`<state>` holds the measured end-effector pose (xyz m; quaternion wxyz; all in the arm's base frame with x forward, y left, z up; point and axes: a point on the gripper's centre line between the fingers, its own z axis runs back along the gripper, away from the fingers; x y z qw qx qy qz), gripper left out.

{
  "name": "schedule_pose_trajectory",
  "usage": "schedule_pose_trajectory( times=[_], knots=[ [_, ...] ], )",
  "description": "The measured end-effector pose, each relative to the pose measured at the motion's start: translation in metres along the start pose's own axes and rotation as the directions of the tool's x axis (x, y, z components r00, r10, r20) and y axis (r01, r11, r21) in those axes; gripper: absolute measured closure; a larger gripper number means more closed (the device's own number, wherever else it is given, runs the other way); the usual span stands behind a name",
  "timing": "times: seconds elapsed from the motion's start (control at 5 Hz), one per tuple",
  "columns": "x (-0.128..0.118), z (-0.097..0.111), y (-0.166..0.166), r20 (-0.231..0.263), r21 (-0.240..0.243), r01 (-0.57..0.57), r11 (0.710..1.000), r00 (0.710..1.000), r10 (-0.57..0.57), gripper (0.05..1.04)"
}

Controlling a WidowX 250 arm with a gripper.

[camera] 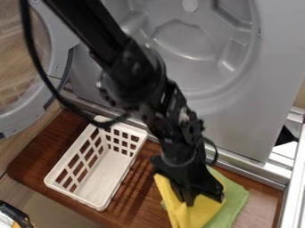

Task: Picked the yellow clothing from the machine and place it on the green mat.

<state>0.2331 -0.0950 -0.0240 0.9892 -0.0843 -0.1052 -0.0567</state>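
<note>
- Nearest, the yellow cloth (205,213) lies directly beneath the tool (201,197), its upper part touching the tool's lower end and its loose part spreading toward the bottom edge of the view.
- The cloth's long axis runs roughly from upper left, by the tool's left side, down to the bottom edge; its folds run much the same way, its tail pointing toward the camera.
- I cannot tell whether the tool is apart or clamped on the cloth; dark parts hide the contact.
- The one arm (170,133) comes down from the upper left, its long axis slanting toward the cloth, so no choice of arm arises.
- Under the cloth and out to its right is the green mat (239,200); the cloth's left side seems to overhang it, toward the bench (146,191).
- If the cloth is held, a small shift right before letting go would probably centre it; then a straight lift should avoid dragging it.
- Farther left, well apart, stands a white basket (98,178).
- Behind everything is the machine (238,120), its door (56,49) open; the placing looks nearly finished.
</note>
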Motion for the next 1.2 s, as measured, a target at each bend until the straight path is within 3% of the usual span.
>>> schedule_pose_trajectory(
  times=[0.2, 0.4, 0.6, 0.8, 1.0, 1.2],
  knots=[
    [-0.014, -0.016, 0.002, -0.058, -0.007, 0.008, 1.0, 0.998, -0.008, 0.884],
    [-0.018, -0.016, 0.009, -0.089, 0.013, 0.009, 1.0, 0.996, -0.008, 0.636],
    [-0.019, -0.015, 0.012, -0.101, 0.023, 0.01, 1.0, 0.995, -0.008, 0.324],
    [-0.013, -0.007, 0.013, -0.082, 0.034, 0.009, 0.999, 0.997, -0.006, 0.088],
    [-0.005, 0.005, 0.008, -0.066, 0.052, 0.025, 0.998, 0.998, -0.021, 0.079],
    [0.011, 0.03, -0.002, -0.024, 0.1, 0.083, 0.991, 0.996, -0.081, 0.083]
  ],
)
